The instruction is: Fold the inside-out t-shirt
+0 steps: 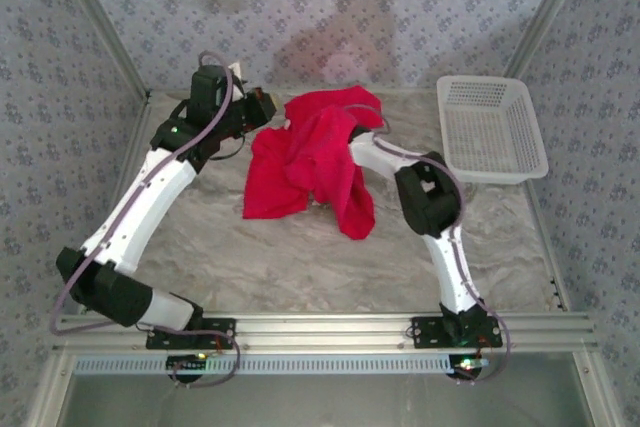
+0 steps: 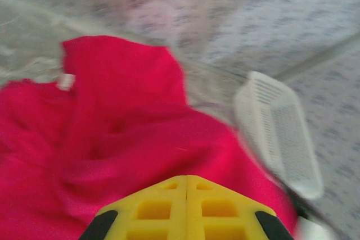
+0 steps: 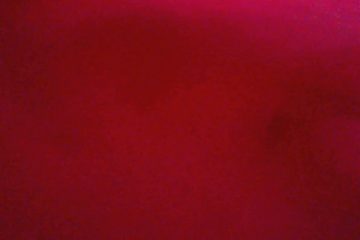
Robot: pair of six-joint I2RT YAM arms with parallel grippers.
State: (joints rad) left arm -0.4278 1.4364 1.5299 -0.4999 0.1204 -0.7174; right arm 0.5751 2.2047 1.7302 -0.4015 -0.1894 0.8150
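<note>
The inside-out t-shirt (image 1: 315, 162) lies bunched in a red heap at the back middle of the table. Its small white tag (image 2: 66, 81) shows in the left wrist view. My left gripper (image 1: 262, 107) hovers at the heap's upper left edge. Its yellow fingertips (image 2: 180, 186) are pressed together, shut, and I see no cloth between them. My right arm (image 1: 425, 192) reaches in from the right, and the shirt drapes over its wrist, hiding the gripper. Red fabric (image 3: 180, 105) lies right against the right wrist camera, so its fingers cannot be seen.
A white plastic basket (image 1: 492, 127) stands at the back right, also seen past the shirt (image 2: 278, 133). Metal frame posts and patterned walls close in the table on three sides. Bare marbled tabletop (image 1: 300, 257) stretches in front of the shirt.
</note>
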